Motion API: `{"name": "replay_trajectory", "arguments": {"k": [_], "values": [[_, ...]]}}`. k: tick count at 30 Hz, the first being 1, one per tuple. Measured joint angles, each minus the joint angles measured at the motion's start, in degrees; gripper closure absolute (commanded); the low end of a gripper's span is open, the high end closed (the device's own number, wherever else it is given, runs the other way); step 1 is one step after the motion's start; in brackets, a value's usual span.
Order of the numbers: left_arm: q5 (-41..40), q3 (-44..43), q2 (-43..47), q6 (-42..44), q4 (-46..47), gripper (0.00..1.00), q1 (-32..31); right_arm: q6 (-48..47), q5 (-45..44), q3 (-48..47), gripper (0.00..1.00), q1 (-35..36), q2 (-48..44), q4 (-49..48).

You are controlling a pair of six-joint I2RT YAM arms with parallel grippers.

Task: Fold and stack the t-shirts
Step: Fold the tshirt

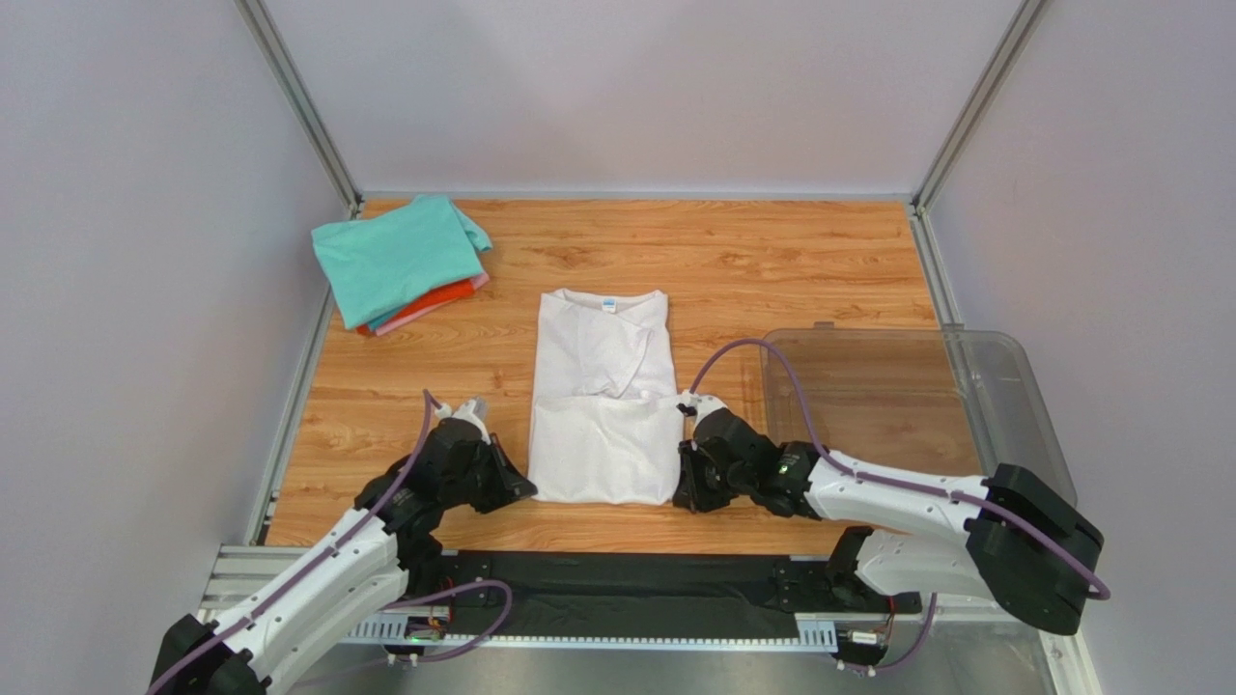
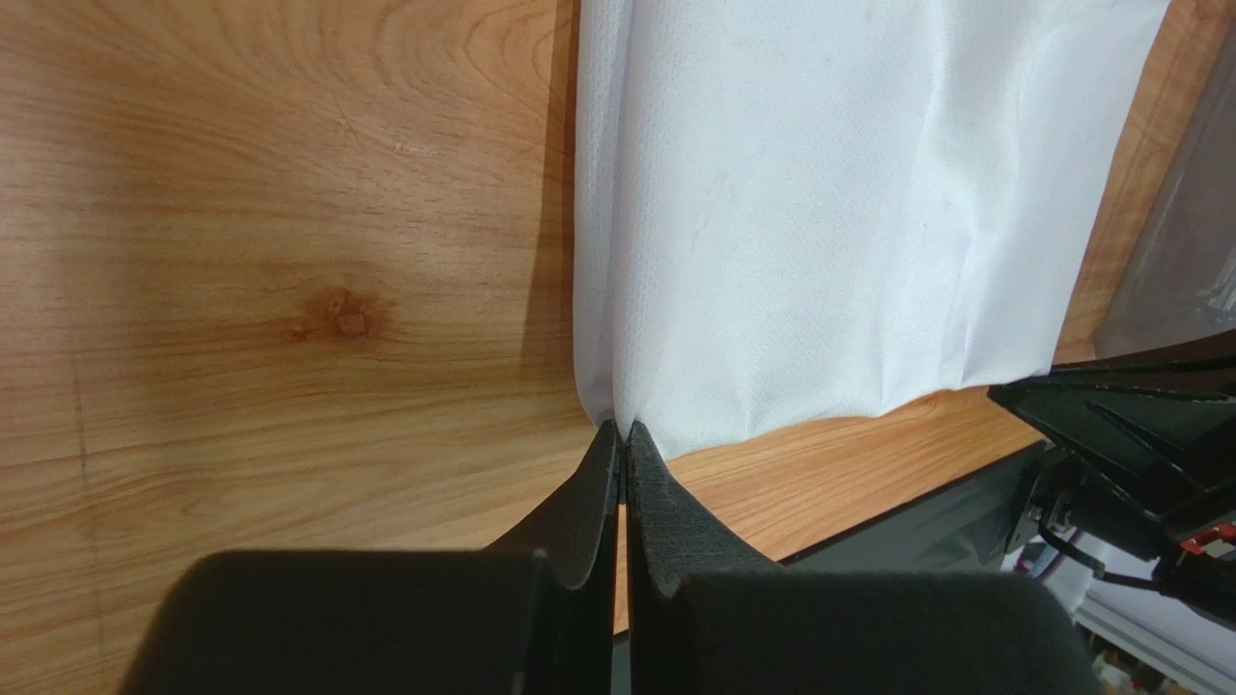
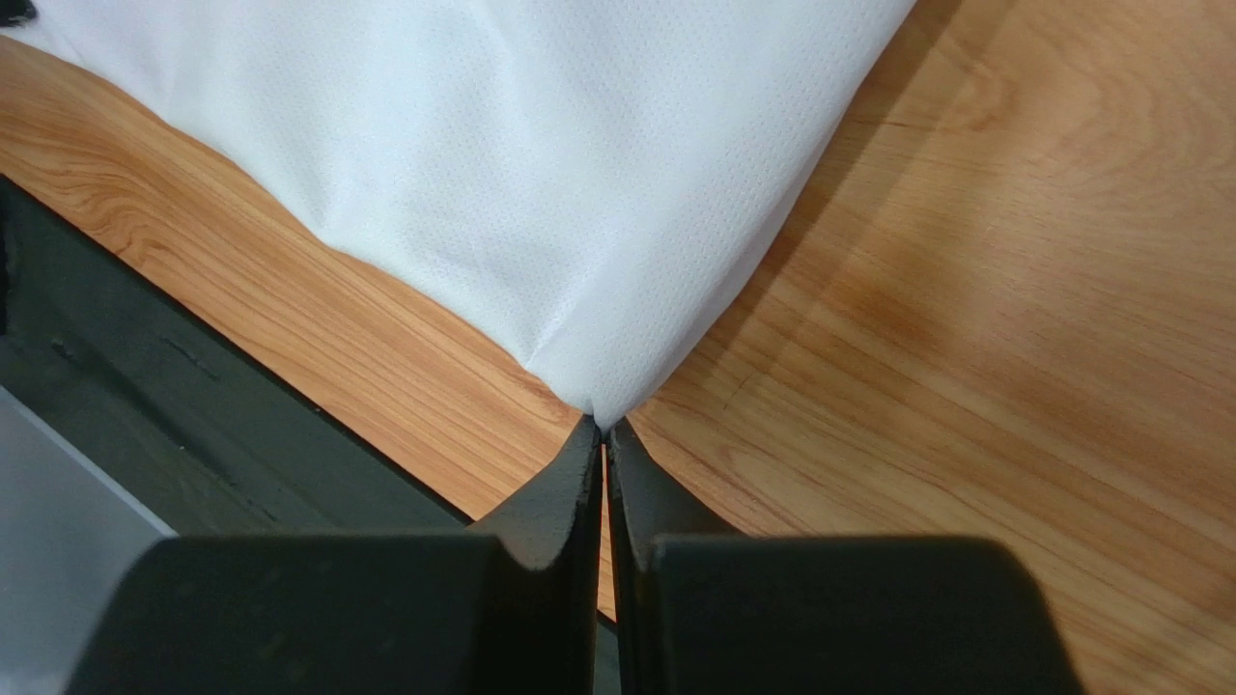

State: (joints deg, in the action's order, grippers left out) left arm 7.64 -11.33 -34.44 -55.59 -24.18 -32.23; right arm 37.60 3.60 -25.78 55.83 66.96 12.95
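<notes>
My left gripper (image 2: 624, 432) and right gripper (image 3: 602, 424) each clamp a near corner of the white t-shirt (image 1: 602, 380), so folding next calls for an even lift toward its collar.

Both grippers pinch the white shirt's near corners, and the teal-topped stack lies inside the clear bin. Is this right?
No. The top external view shows the teal-topped stack on the table, far left, outside the clear bin. The left gripper and right gripper do pinch corners of the white shirt.

We find no text we can read anywhere; the small blue neck label (image 1: 611, 304) on the white t-shirt (image 1: 602, 398) is too small to make out.
</notes>
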Motion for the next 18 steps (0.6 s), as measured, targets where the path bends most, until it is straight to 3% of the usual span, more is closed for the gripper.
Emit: {"name": "replay_trajectory", "arguments": {"k": [11, 18], "values": [[3.3, 0.0, 5.2, -0.3, -3.1, 1.00, 0.0, -0.4, 5.0, -0.4, 0.99, 0.0, -2.9, 2.1], [6.3, -6.3, 8.5, 0.5, -12.7, 1.00, 0.0, -0.5, 8.6, -4.1, 1.00, 0.0, -8.4, 10.2]]}}
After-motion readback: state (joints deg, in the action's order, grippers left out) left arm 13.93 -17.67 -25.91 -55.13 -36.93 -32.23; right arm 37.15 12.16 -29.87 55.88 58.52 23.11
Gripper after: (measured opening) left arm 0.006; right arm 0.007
